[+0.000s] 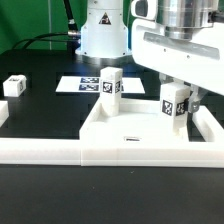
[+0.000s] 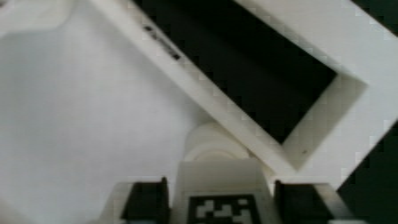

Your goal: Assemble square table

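Observation:
The white square tabletop (image 1: pixel 128 124) lies with its raised rim up against the front rail. One white tagged leg (image 1: pixel 110 85) stands upright at its far corner on the exterior view's left. My gripper (image 1: pixel 177 92) is shut on a second leg (image 1: pixel 174 105) and holds it upright over the near corner on the exterior view's right. I cannot tell whether it touches the top. In the wrist view this leg (image 2: pixel 221 185) sits between my dark fingers (image 2: pixel 146 203), above the tabletop (image 2: pixel 80 120) and its rim. A third leg (image 1: pixel 14 86) lies on the black table at the left.
The marker board (image 1: pixel 82 84) lies flat behind the tabletop, in front of the robot base (image 1: pixel 103 30). The long white border rail (image 1: pixel 40 151) runs along the front left, with a short piece (image 1: pixel 3 112) at the left edge.

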Motion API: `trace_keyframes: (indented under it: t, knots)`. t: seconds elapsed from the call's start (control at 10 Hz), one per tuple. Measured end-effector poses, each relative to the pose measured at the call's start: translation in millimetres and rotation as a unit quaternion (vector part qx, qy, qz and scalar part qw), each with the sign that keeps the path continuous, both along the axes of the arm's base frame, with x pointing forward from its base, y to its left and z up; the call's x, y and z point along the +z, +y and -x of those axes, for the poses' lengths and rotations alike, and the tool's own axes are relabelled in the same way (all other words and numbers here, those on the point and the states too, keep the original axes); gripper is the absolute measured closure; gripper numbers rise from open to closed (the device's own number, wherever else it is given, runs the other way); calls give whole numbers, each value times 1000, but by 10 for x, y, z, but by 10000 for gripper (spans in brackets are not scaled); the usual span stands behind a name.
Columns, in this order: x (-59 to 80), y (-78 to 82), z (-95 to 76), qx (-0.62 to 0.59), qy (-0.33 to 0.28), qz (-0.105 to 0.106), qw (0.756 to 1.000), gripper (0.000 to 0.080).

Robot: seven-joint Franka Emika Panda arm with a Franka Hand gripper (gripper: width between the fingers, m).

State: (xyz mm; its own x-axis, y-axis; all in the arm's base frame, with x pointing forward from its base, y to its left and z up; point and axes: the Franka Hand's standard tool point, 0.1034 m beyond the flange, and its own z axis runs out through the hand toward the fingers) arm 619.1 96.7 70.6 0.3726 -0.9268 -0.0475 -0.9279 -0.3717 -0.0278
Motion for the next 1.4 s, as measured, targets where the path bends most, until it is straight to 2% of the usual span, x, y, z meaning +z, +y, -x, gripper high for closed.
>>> trace_keyframes:
  t: [0.4,0.8,0.9,1.0,1.1,1.2,1.4]
  knots:
    - [-19,173,-55,-173,-14,-6,985,514]
    - [-16,181,-72,-261,-6,-8,965,502]
    - [-16,180,-72,-259,-6,-8,966,315]
    - [-16,180,-72,-256,-6,-8,967,315]
    - [-16,179,-72,-244,-7,-7,970,206]
    - [-15,170,-74,-242,-7,-7,970,163]
    - [54,-34,-88,-62,-22,-3,998,151]
